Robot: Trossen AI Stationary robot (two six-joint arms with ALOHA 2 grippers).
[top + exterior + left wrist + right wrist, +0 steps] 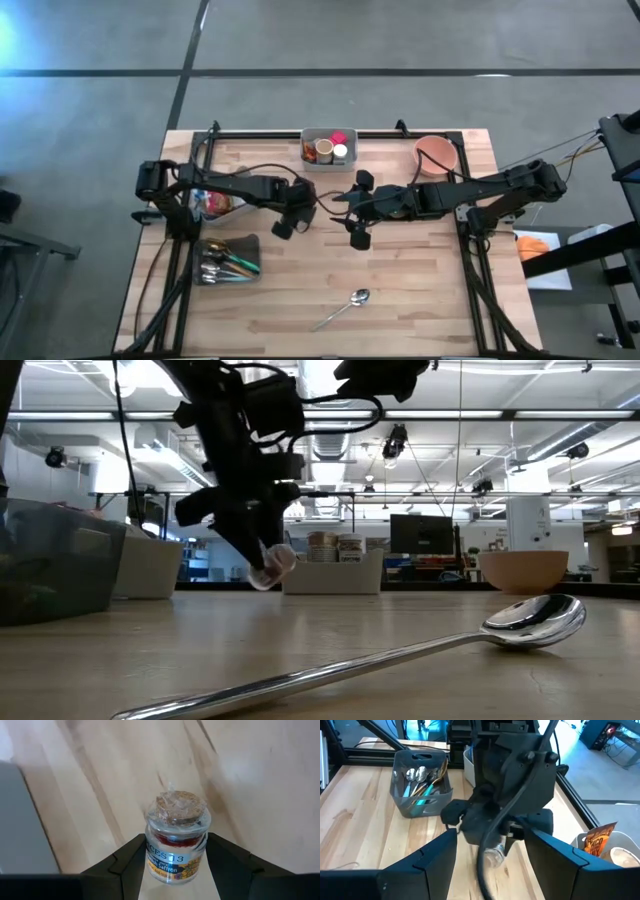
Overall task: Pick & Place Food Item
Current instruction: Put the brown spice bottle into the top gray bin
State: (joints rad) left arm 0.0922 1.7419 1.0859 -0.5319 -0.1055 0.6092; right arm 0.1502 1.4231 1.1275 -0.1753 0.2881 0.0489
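Now the left pincer [175, 870] grips a small corked jar [176, 840] above the middle of the bench [420, 270]
Leftmost sits a grey cutlery bin [228, 261]; the jar hangs tilted, clear of the wood; just right of it the right pincer [358, 212] hovers unclenched, holding nothing; a spoon [345, 307] lies nearer the front edge

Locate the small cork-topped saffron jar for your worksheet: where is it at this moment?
The saffron jar sits clamped in the left gripper near the table's middle, lifted off the wood, facing the right gripper.
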